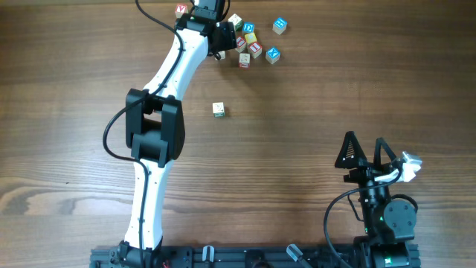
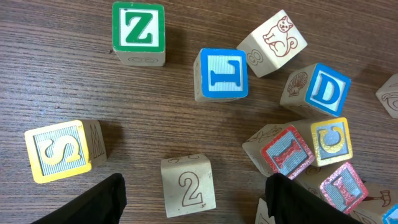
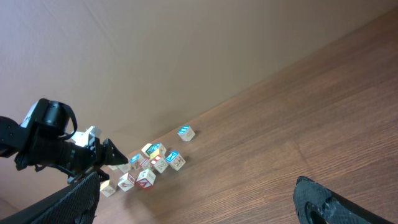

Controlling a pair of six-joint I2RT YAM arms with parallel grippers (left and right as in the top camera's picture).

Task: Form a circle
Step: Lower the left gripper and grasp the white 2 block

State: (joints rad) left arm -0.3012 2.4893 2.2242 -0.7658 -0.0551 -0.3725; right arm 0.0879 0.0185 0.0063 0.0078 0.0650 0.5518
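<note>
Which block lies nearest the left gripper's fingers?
The unpainted wooden block marked 2, lying between the two black fingers. The yellow S block and the green Z block sit farther out.

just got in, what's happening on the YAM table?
The left gripper, open, hangs over the letter blocks at the far edge of the table, fingers either side of the "2" block. They lie in a loose bunch, no clear ring. A lone block sits mid-table. The right gripper is parked open, holding nothing.
</note>
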